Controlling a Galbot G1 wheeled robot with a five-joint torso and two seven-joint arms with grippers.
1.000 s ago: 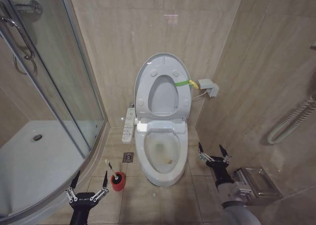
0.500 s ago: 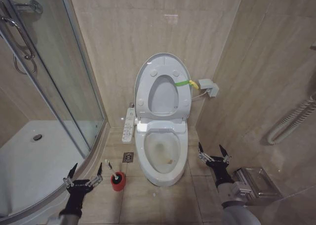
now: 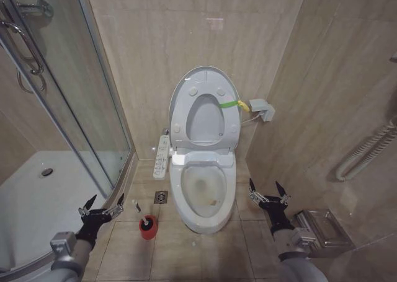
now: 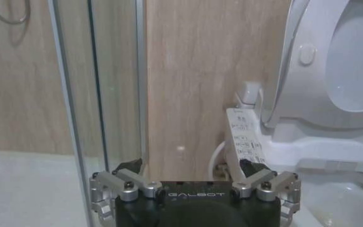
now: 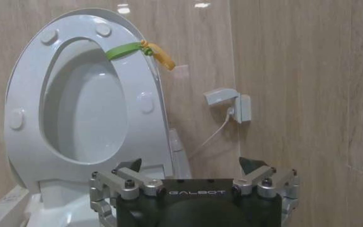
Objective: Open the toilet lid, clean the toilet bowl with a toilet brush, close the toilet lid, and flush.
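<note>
Since a second ago our left gripper (image 3: 101,204) has swung away from the small round red cup (image 3: 147,227) toward the curved glass shower door (image 3: 74,127), and it now sits slightly lower beside the door's lower rail; our camera has not shifted. Its jaws are spread wide and hold nothing. From these jaws, the red cup stands on the tiled floor (image 3: 186,251) a little toward the toilet, and the short toilet brush with its dark head and slim pale handle (image 3: 140,214) stands in that cup, handle tilted toward our left gripper, apart from it.

Our right gripper (image 3: 268,192) hangs just beside the white oval ceramic toilet bowl (image 3: 203,198), on its right side, jaws spread wide and empty, as it did before. Beyond these jaws the large glossy white oval plastic toilet lid (image 3: 205,108) stands upright against the beige wall, with the ring-shaped white seat raised against it and a green-yellow strap (image 3: 234,103) at its right edge. The bowl is open. A long white button panel (image 3: 162,156) lies along the bowl's left side, between our left jaws and the bowl in our left wrist view (image 4: 245,142).
</note>
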